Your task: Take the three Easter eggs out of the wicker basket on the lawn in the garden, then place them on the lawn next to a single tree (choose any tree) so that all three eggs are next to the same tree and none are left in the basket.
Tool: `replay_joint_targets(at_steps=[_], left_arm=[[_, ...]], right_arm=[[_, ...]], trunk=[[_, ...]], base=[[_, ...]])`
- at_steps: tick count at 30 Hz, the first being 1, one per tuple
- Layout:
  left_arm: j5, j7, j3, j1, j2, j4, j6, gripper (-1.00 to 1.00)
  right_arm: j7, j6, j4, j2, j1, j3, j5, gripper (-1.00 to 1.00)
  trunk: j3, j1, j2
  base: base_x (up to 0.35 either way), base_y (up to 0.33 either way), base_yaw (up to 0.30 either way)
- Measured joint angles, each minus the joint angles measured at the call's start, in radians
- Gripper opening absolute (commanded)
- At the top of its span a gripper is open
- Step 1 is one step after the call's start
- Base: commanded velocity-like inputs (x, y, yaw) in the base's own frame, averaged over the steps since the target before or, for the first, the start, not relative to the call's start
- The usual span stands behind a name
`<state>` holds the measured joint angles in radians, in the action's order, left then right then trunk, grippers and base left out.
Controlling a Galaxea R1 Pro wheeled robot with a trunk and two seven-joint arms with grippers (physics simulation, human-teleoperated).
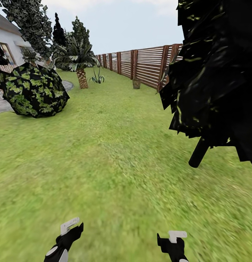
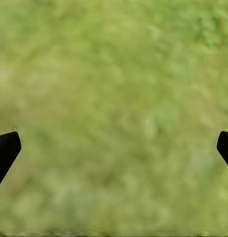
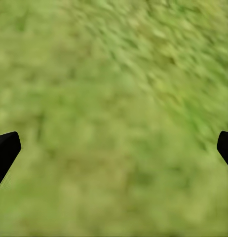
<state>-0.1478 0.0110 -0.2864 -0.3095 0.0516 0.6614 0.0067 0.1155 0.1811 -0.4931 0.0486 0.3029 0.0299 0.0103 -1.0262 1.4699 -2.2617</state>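
The wicker basket [image 1: 136, 84] stands far off by the fence [image 1: 147, 65], upper middle; drive straight across the lawn [image 1: 104, 153], both tools spread apart, empty.

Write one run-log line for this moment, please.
phase: driving over mottled green lawn | left gripper: open, empty | right gripper: open, empty | ahead: small tan-brown wicker basket by brown slatted fence

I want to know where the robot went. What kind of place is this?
It looks like a garden or backyard. Short green grass of the lawn spreads everywhere, a brown slatted wooden fence runs along the side, and there is a short palm with a scaly brown trunk beside a round leafy bush.
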Motion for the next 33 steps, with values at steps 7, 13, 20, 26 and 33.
replay_joint_targets(at_steps=[7,13,20,26,33], left_arm=[[0.0,0.0,0.001,0.0,0.001,-0.032,0.0,1.0],[0.0,0.0,0.0,0.0,0.001,-0.045,0.0,1.0],[-0.003,0.0,-0.006,0.0,0.0,-0.148,0.0,1.0],[-0.004,0.0,-0.009,0.0,0.0,-0.25,0.0,1.0],[-0.043,0.0,-0.015,0.0,-0.002,-0.352,0.0,1.0]], right_arm=[[0.0,0.002,0.007,0.002,0.0,0.002,0.001,1.0],[0.0,0.002,0.048,-0.001,0.0,0.003,-0.003,1.0],[0.0,0.039,0.141,-0.007,0.0,0.0,0.001,1.0],[0.001,0.034,0.223,-0.009,0.0,0.003,-0.002,1.0],[0.0,0.035,0.308,-0.015,0.0,0.005,-0.009,1.0]], trunk=[[0.011,-0.027,0.049],[0.02,-0.05,0.091],[0.039,-0.077,0.14],[0.058,-0.1,0.182],[0.08,-0.127,0.231]], base=[[0.0,0.0,0.0],[0.0,0.0,0.0],[0.0,0.0,0.0],[0.0,0.0,0.0],[0.0,0.0,0.0]])
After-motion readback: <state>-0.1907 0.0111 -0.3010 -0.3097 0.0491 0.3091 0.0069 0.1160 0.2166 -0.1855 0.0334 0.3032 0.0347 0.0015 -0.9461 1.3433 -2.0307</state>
